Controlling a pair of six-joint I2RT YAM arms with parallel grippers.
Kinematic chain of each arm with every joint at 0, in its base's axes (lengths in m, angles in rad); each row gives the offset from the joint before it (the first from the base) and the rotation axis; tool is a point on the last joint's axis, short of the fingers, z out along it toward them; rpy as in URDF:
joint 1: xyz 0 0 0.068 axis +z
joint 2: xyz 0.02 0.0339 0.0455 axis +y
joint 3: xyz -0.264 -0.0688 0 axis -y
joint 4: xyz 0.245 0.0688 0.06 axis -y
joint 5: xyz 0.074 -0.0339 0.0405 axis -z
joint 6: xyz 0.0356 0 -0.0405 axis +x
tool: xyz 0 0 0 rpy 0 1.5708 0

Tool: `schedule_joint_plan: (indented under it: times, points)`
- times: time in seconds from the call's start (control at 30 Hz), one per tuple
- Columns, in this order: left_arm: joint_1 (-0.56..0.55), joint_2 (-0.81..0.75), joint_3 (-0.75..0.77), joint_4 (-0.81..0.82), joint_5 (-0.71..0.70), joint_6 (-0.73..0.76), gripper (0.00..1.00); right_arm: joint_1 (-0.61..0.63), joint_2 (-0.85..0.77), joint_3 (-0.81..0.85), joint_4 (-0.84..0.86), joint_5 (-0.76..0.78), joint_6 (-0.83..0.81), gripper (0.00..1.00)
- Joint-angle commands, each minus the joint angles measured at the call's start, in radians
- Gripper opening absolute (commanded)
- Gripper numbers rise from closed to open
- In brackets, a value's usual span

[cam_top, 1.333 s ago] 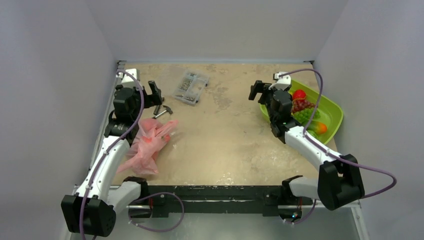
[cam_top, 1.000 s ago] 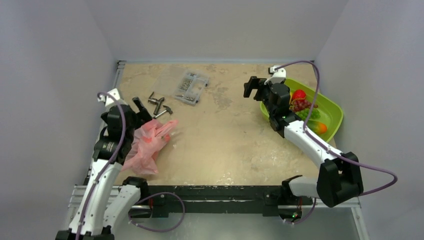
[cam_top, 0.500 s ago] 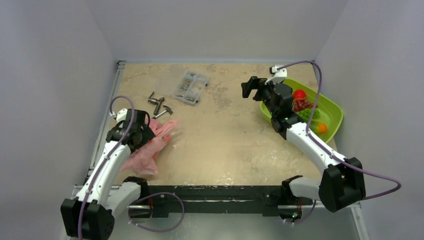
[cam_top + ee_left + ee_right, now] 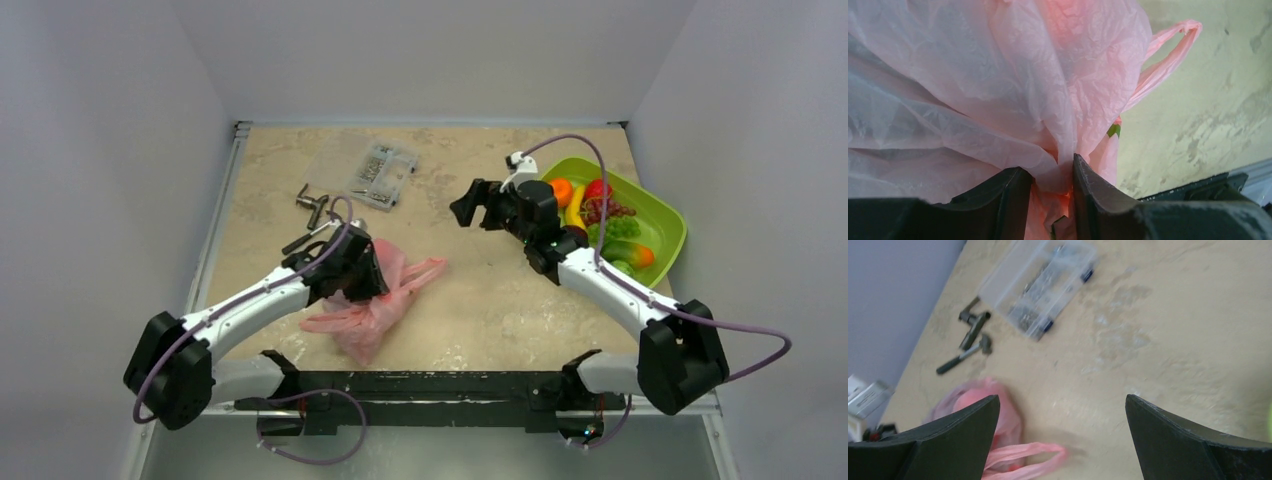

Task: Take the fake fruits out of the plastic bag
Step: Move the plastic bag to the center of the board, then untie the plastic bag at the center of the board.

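Bag: the plastic bag (image 4: 378, 302) is lying crumpled on the table (image 4: 480, 300), near the front edge and left of centre. One handle loop (image 4: 425, 270) is trailing out to the right.
Bag look: I am seeing thin, wrinkled, see-through pink film with a speck of green by the fold. I cannot tell whether anything is inside.
Left claw: the left gripper (image 4: 1050, 175) is pinching a bunched fold of the bag. Its fingers (image 4: 1088, 185) are clenched on the film, which is billowing up over them.
In the way: the left arm is reaching across the bag's left side and covering it from above.
Right claw: the right gripper (image 4: 470, 205) is hanging between bag and tray, spread wide and gripping nothing.
Fruits: the orange (image 4: 561, 190), strawberry (image 4: 598, 188), banana (image 4: 575, 212), purple grapes (image 4: 600, 208), green grapes (image 4: 620, 227) and mango (image 4: 635, 257) are sitting in the green tray (image 4: 662, 222), well apart from the bag.
Around: a clear box of screws (image 4: 382, 175) is sitting farther back, with metal tools (image 4: 312, 205) lying just left of it.
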Motion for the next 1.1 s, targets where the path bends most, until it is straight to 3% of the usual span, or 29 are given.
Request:
schedule_joint_plan:
  times: [0.0,0.13,0.23,0.37,0.53,0.63,0.7,0.97,1.07]
  points:
    - [-0.123,0.104,0.098,0.174,0.038,-0.041,0.37,0.118,-0.011,-0.006,-0.147,-0.117,0.024,0.99]
    - [-0.173,0.144,0.147,0.198,0.045,-0.016,0.58,0.185,-0.095,-0.079,-0.221,-0.155,0.020,0.99]
    - [-0.192,0.091,0.144,0.200,0.027,0.014,0.74,0.192,-0.181,-0.147,-0.289,-0.178,0.041,0.99]
    - [-0.200,-0.050,0.110,0.168,0.020,0.073,0.80,0.192,-0.288,-0.195,-0.370,-0.141,0.048,0.99]
    - [-0.204,-0.193,0.069,0.093,0.094,0.123,0.76,0.191,-0.311,-0.206,-0.330,-0.194,0.057,0.96]
    - [-0.221,-0.222,0.041,0.095,0.156,0.098,0.72,0.197,-0.288,-0.197,-0.242,-0.329,0.055,0.78]
    - [-0.255,-0.227,0.012,0.115,0.161,0.077,0.68,0.228,-0.276,-0.198,-0.183,-0.364,0.070,0.71]
    - [-0.346,-0.221,-0.169,0.319,0.195,-0.076,0.58,0.330,-0.199,-0.195,-0.065,-0.356,0.142,0.71]
    - [-0.392,-0.215,-0.211,0.361,0.179,-0.111,0.57,0.354,-0.136,-0.201,0.001,-0.389,0.192,0.64]
